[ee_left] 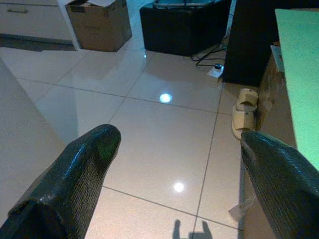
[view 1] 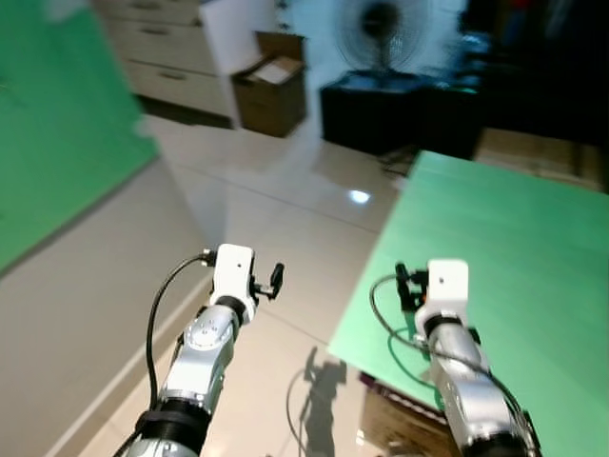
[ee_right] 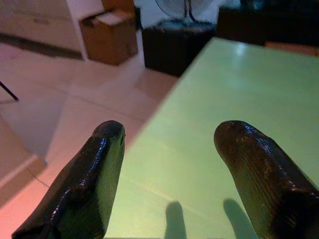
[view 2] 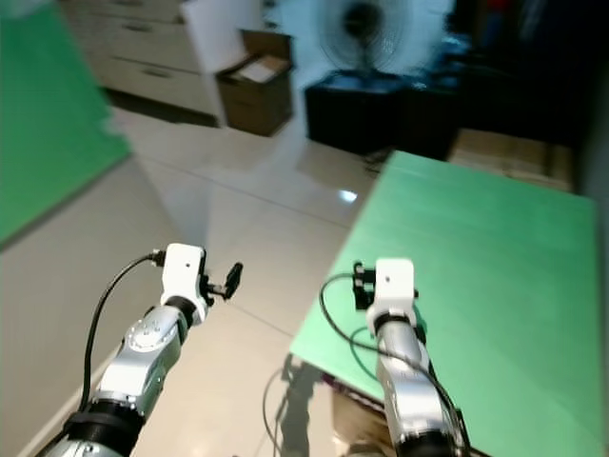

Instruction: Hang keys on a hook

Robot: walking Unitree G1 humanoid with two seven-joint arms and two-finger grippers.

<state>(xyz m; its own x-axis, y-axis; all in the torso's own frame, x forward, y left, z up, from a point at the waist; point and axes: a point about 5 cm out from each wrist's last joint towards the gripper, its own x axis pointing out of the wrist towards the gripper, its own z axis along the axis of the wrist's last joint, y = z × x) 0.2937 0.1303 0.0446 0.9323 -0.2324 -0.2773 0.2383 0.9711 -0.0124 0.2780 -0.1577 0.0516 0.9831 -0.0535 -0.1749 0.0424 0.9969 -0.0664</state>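
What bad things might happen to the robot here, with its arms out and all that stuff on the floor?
1. The right gripper hangs just above the green table; walking on might knock the arm against its edge.
2. Sandals and a cable lie on the glossy tiled floor ahead, so it might trip.
3. Both grippers are open and hold nothing, left gripper included, and the head views are blurred, so spotting keys may be hard.

Right gripper (ee_right: 167,164) fingers spread over green table (ee_right: 239,79), cardboard box (ee_right: 107,37) beyond
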